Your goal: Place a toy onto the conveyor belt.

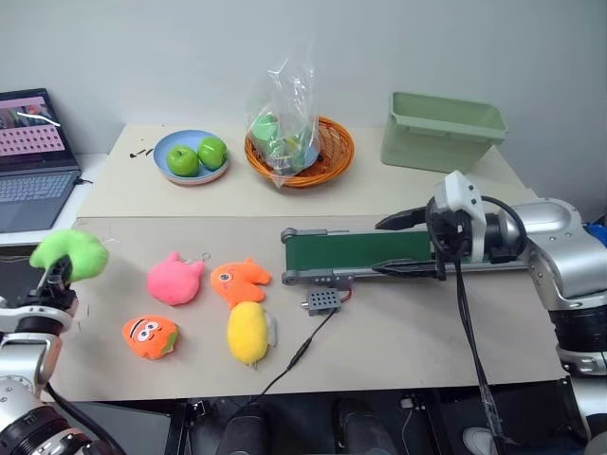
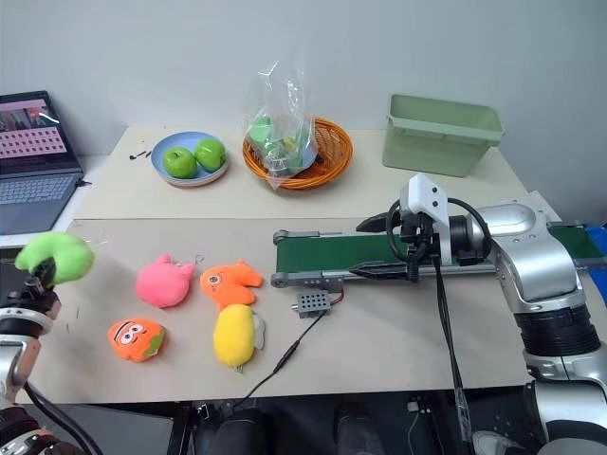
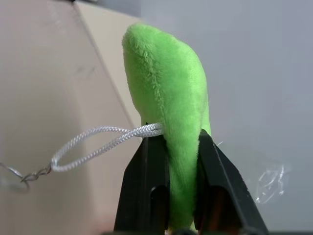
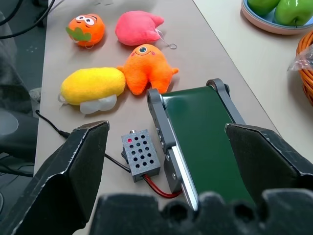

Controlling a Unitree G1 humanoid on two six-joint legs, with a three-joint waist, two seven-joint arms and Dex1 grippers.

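The toy is a lime-green plush with a white cord loop. It hangs above the table's left edge with my left gripper shut on its lower part. In the left wrist view both black fingers squeeze the toy between them. The conveyor belt has a dark green belt and grey rails, and it lies across the right half of the table. My right gripper hovers open over its middle, and in the right wrist view the belt's end lies between the spread fingers.
A pink plush, two orange plushes and a yellow one lie between the toy and the belt. The grey control box sits by the belt's left end. A plate of apples, a basket, a green bin and a laptop stand behind.
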